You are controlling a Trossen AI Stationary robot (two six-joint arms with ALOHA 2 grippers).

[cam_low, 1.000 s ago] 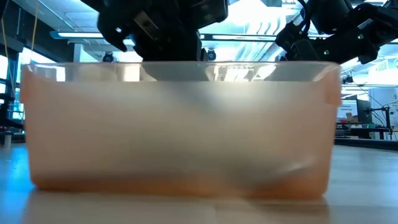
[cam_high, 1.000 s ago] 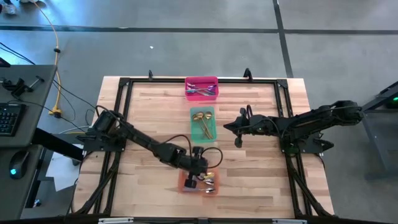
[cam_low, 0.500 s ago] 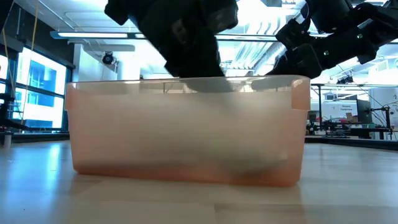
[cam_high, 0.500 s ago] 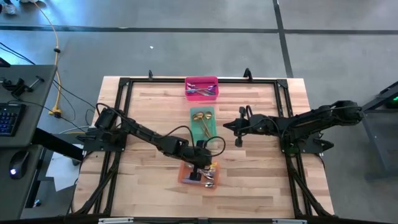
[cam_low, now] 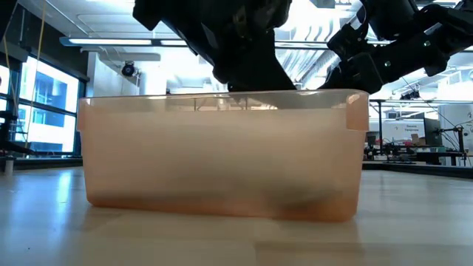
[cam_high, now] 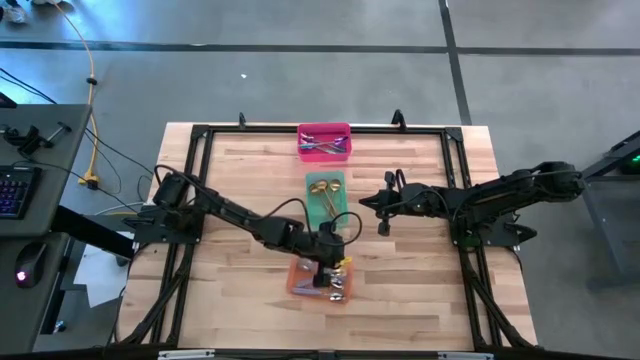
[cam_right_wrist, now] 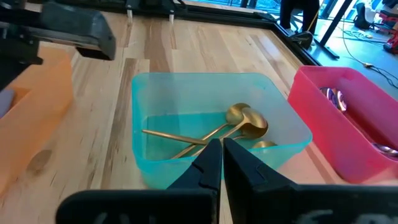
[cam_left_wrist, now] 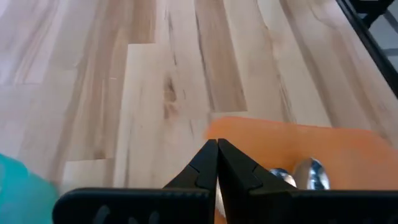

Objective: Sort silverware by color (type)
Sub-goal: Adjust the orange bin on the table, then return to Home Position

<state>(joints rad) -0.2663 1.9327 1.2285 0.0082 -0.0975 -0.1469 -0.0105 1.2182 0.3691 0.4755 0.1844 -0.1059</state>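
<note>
Silver spoons [cam_left_wrist: 303,174] lay in the orange bin [cam_high: 303,282] directly beneath the left gripper [cam_left_wrist: 217,163], its fingers pressed together on nothing. Beyond the closed, empty right gripper [cam_right_wrist: 222,163], we saw gold spoons [cam_right_wrist: 239,124] in the teal bin [cam_right_wrist: 149,118]. We read no writing.

Grey floor [cam_high: 300,90], desk with keyboard [cam_high: 10,190], bright ceiling lights [cam_low: 111,55]

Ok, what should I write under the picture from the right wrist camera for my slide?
Right end effector, fingers together, hovering by the teal bin of gold spoons, pink bin beside it.
</note>
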